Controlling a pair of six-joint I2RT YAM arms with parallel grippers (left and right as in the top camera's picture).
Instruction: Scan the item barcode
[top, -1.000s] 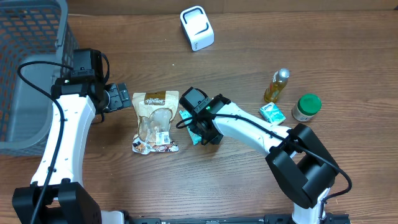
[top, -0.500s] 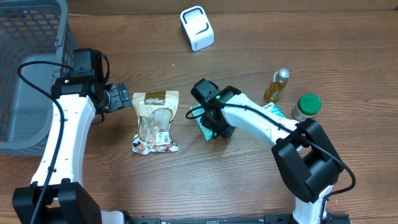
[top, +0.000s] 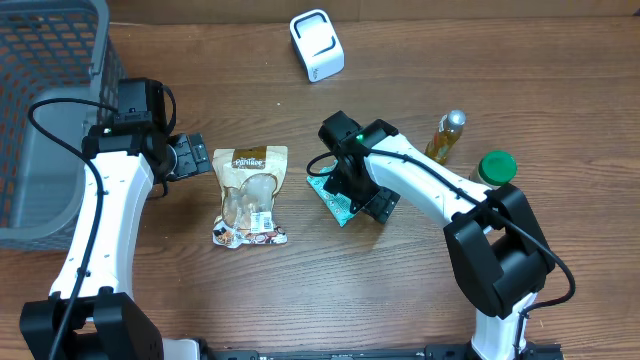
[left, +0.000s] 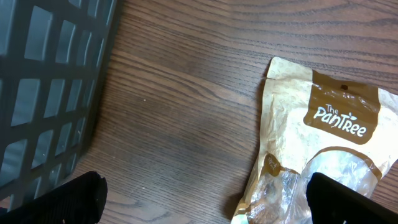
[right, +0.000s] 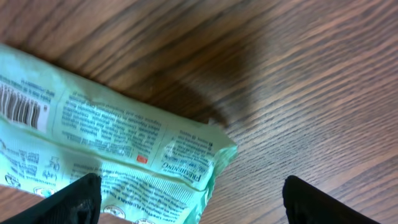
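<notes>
A teal-green packet (top: 335, 203) lies flat on the table with its printed back up. In the right wrist view the packet (right: 112, 146) shows a barcode (right: 22, 107) at its left edge. My right gripper (top: 366, 206) (right: 194, 205) stands open over the packet's corner, its fingers wide apart and not pressing it. The white scanner (top: 316, 45) stands at the back of the table. My left gripper (top: 192, 158) (left: 205, 200) is open just left of a beige snack bag (top: 250, 195) (left: 323, 140), holding nothing.
A grey mesh basket (top: 40, 100) (left: 43, 93) fills the left side. A yellow bottle (top: 446, 137) and a green-lidded jar (top: 492, 172) stand at the right, behind my right arm.
My right gripper carried the teal packet to the right, away from the snack bag, then opened and let it go. The left arm has not moved.
</notes>
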